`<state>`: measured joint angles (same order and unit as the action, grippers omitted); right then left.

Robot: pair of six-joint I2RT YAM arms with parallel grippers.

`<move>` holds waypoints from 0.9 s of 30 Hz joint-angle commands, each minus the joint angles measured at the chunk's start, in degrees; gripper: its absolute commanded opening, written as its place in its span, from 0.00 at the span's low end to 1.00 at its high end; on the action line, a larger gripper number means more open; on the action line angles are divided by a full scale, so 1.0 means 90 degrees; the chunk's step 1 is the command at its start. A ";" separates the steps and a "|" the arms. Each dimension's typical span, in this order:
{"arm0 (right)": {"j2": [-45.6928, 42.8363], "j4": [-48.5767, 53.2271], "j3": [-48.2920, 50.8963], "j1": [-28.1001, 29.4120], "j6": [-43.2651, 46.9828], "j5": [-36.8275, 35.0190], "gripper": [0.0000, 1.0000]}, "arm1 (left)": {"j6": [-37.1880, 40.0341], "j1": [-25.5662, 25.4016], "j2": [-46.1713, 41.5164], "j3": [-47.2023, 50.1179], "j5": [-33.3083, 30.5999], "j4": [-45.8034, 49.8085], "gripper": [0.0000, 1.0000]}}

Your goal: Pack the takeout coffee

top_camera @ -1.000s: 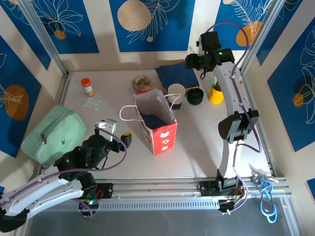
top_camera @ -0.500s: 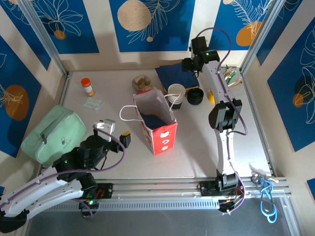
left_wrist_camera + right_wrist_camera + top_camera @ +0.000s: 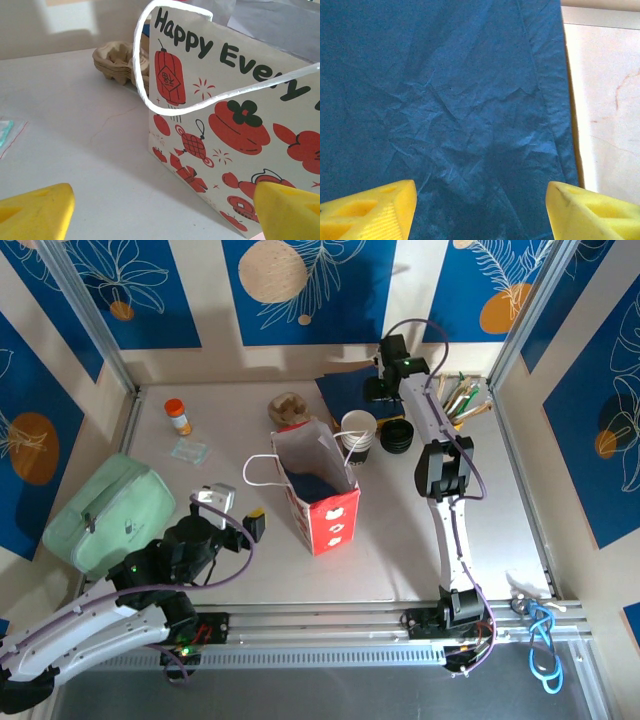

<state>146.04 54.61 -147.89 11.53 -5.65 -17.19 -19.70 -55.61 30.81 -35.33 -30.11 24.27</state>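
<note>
Landmark: gift bag, white and red paper with white cord handles, standing upright and open-mouthed in the middle of the worktop, with a dark blue lining sheet showing inside. The left wrist view reads "Happy Every" and red lanterns on its side. Round black stack — seen from above, standing on the worktop beyond the bag and to its right, outside it, just beside the stack of white-rimmed cups off the bag's far right corner. Right tool: beyond the bag, past the cups, over a sheet of dark blue tissue paper. The right wrist view shows its yellow fingertips spread wide above the crumpled sheet, pinching nothing. Left tool: just left of the bag's near side, well above the worktop, spread and empty, with its yellow fingertips either side of the bag's printed face. Brown pulp cup carrier: behind the bag, close to its far edge. Orange-capped bottle and small clear packet: beyond the bag, to its left. Pale green zip pouch — well left of the bag, at the worktop's edge. Bundle of pen-like sticks: well to the bag's far right, past the right arm.
</note>
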 commanded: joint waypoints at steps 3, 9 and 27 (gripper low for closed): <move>0.0199 -0.0214 -0.0230 0.0030 0.0267 0.0383 0.70 | -0.0155 0.0066 -0.0073 -0.0242 -0.0082 0.0332 0.92; 0.0307 -0.0357 -0.0181 0.0078 0.0444 0.0700 0.78 | -0.0142 0.0066 -0.0119 -0.0322 -0.0138 0.0467 0.92; 0.0558 -0.0754 0.0005 0.0095 0.0761 0.0477 0.80 | -0.0281 0.0066 -0.0255 -0.0244 -0.0166 0.0637 0.91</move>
<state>149.91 49.87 -148.07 11.99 -0.34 -11.49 -21.21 -55.61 29.02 -36.42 -30.55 29.12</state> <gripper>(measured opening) 0.799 0.915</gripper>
